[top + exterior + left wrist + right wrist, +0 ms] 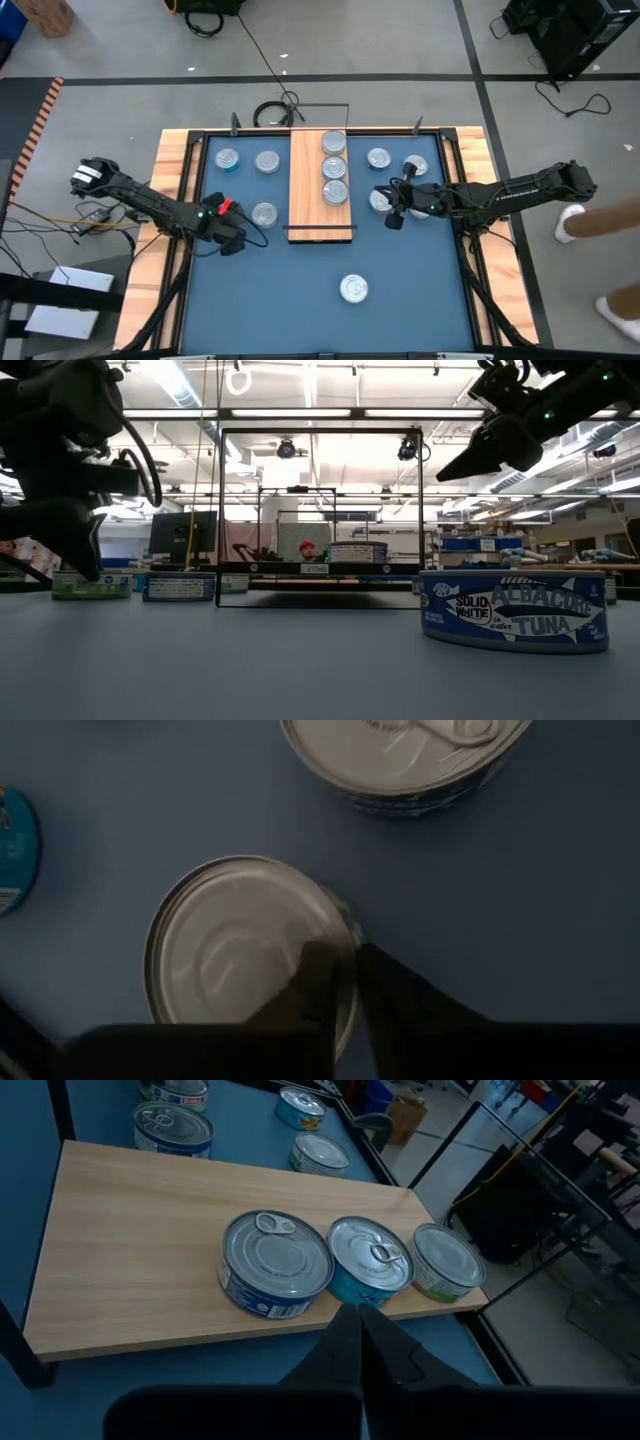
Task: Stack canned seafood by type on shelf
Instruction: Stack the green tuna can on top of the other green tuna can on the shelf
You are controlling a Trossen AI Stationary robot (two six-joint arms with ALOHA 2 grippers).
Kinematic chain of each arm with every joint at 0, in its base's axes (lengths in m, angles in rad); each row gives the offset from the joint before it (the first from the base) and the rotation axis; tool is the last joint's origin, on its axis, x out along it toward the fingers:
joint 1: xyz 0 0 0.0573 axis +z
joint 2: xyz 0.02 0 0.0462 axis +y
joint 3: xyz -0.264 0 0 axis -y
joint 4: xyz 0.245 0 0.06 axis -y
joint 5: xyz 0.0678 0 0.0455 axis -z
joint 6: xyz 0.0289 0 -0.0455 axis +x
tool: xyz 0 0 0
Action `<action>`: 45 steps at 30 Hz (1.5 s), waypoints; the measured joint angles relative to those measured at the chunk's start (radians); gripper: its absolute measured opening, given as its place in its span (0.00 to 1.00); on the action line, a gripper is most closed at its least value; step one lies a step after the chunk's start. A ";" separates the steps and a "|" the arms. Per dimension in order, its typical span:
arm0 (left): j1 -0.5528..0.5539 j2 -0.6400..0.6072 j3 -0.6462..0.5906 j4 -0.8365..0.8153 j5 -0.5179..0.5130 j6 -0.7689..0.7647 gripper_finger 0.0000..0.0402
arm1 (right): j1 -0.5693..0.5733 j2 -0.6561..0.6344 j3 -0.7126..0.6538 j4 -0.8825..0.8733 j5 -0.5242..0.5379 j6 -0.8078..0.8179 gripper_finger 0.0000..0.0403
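The shelf (310, 200) is a light-wood board in the middle of the blue table, with three tins (334, 168) in a row on it. My left gripper (240, 238) is down at a silver-topped tin (240, 950) that stands on the table left of the shelf, and is shut on its edge. In the low view this tin (90, 585) has a green label. My right gripper (358, 1312) hangs shut and empty above the table, just right of the shelf, pointing at the three tins (370, 1260). My left gripper pinches the tin's rim (347, 932) on the side nearest the table's front. One finger (318, 975) lies over the silver top and the other finger (400, 995) is outside the side wall. The fingers slant steeply down from the table's left. The tin stands upright on the table.
Two more tins (267, 161) stand far left of the shelf, and four tins (378, 158) stand right of it under the right arm. A blue tuna tin (515, 610) sits alone near the front. A black frame (320, 430) rises at the shelf's far end. Wooden rails (180, 190) border the table.
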 joint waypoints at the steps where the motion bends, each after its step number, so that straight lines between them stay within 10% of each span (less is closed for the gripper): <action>1: 0.000 -0.001 -0.001 0.008 -0.003 0.000 0.05 | 0.000 0.000 0.000 0.000 0.000 0.000 0.00; 22: -0.024 0.003 0.216 -0.002 0.136 0.162 0.00 | 0.014 0.000 0.000 0.027 -0.003 0.004 0.00; 45: -0.441 0.131 0.260 0.197 0.165 0.122 0.00 | 0.374 0.149 0.136 0.022 0.078 0.277 0.00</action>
